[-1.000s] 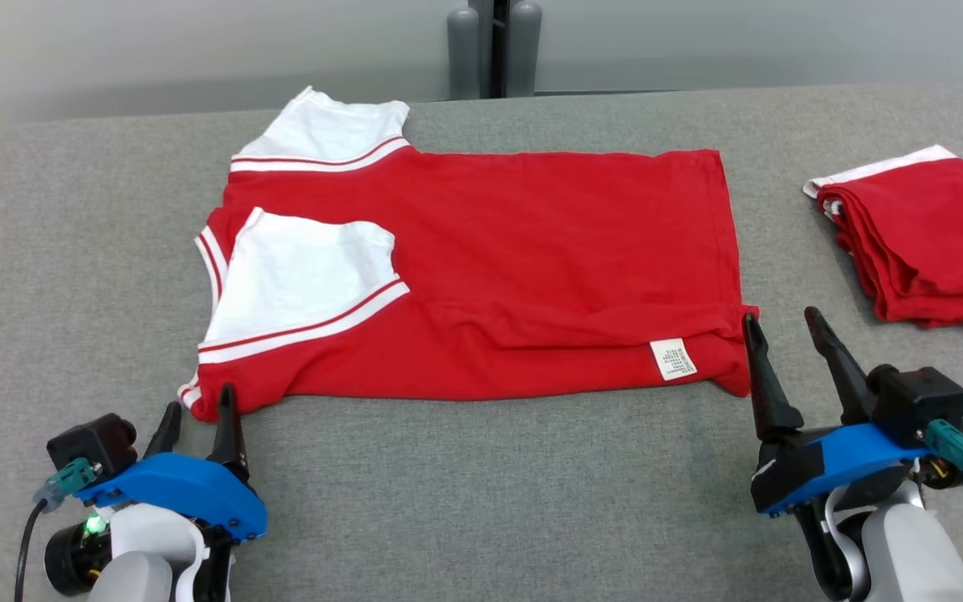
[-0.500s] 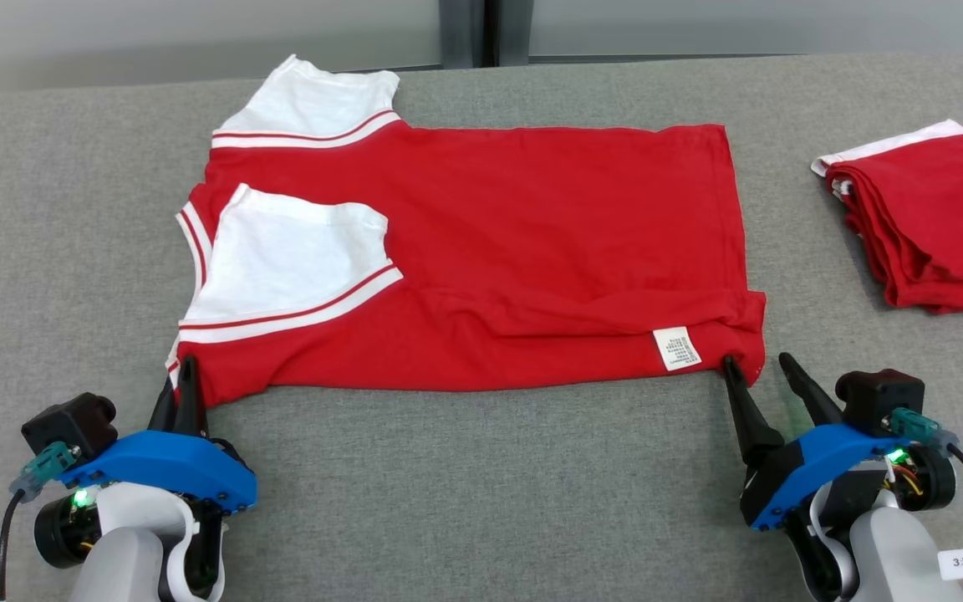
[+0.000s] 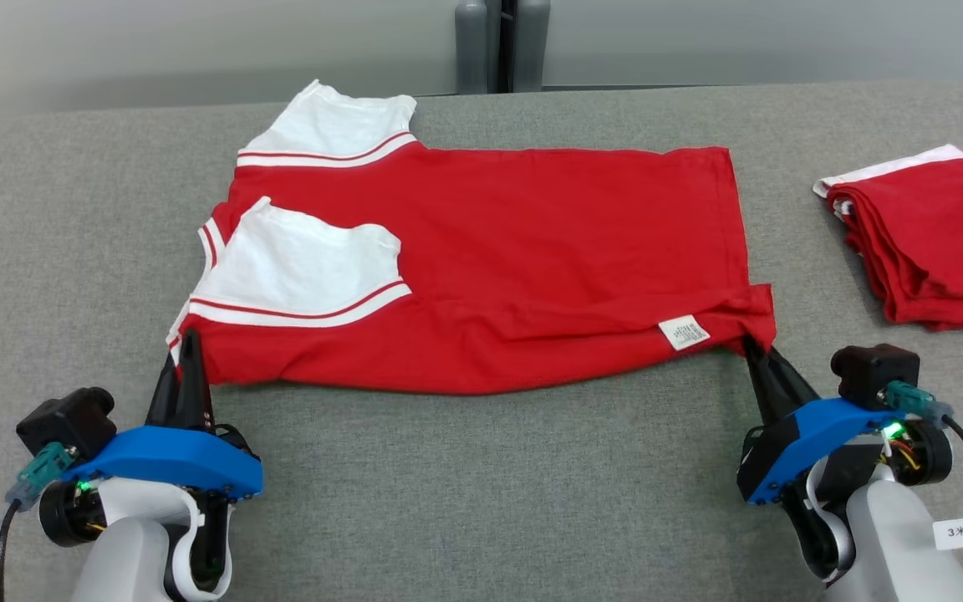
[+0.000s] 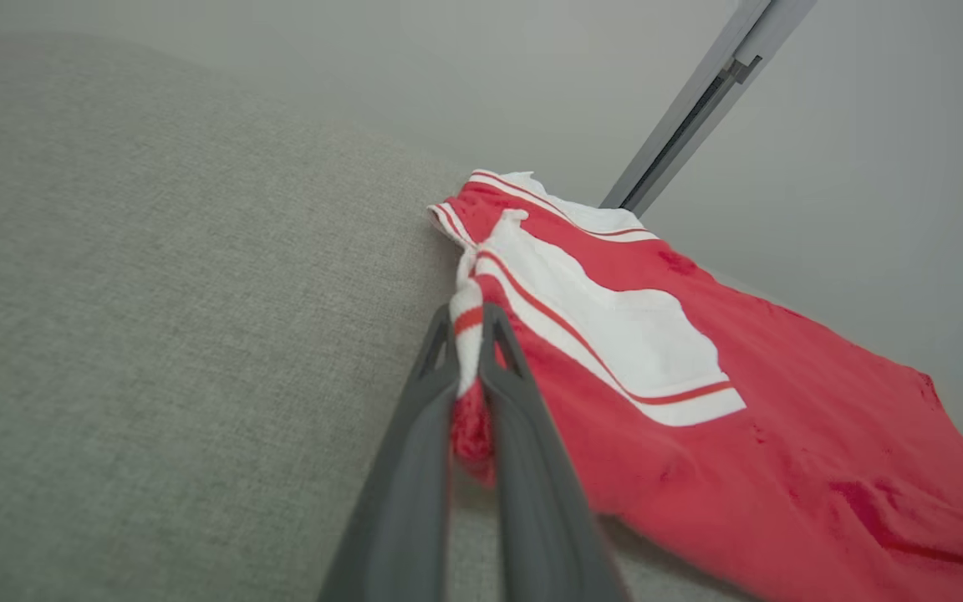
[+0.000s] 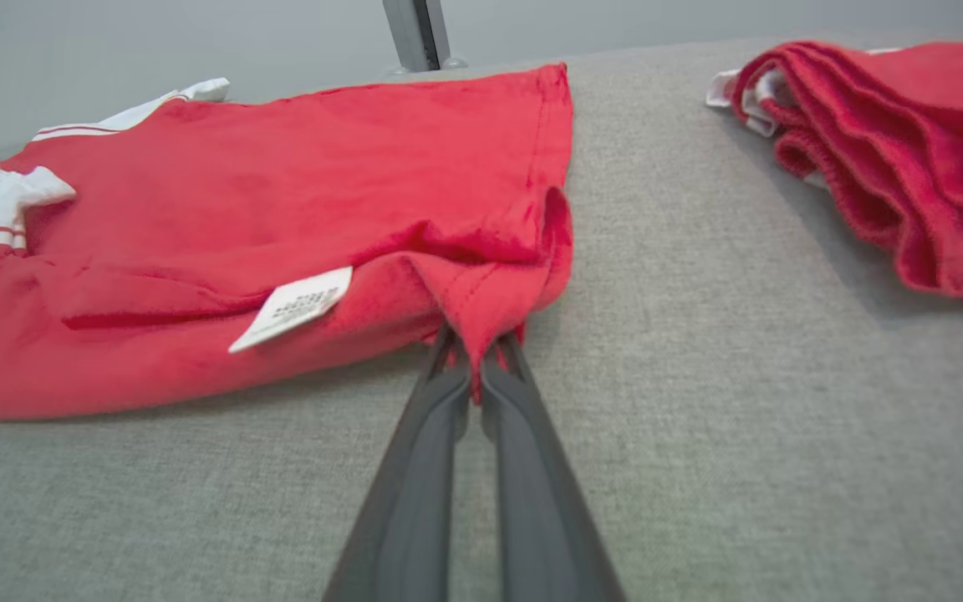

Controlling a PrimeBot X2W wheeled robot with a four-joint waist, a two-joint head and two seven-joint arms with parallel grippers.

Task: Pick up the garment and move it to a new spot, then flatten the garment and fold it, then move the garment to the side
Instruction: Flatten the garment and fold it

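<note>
The garment [image 3: 515, 242] is a red T-shirt with white, red-striped sleeves, spread sideways on the grey padded table [image 3: 465, 493], one sleeve folded onto its body. My left gripper [image 3: 186, 347] is shut on the garment's near left corner, at the shoulder; the left wrist view shows the garment's [image 4: 699, 401] striped white edge pinched between the fingers of the left gripper [image 4: 471, 322]. My right gripper [image 3: 756, 344] is shut on the near right hem corner, which lifts slightly off the table. In the right wrist view the garment [image 5: 281, 209] bunches at the right gripper [image 5: 475, 339], beside a white care label [image 5: 293, 308].
A second red garment [image 3: 933, 238], folded with a white edge, lies at the table's right side and appears in the right wrist view [image 5: 899, 150]. A grey post [image 3: 498, 42] stands behind the table's far edge. Bare grey table surface lies between my two arms.
Both grippers moved up to the garment's near corners and went from open to shut on them, the left first. The near edge now lifts slightly. The head camera shifted a little.
</note>
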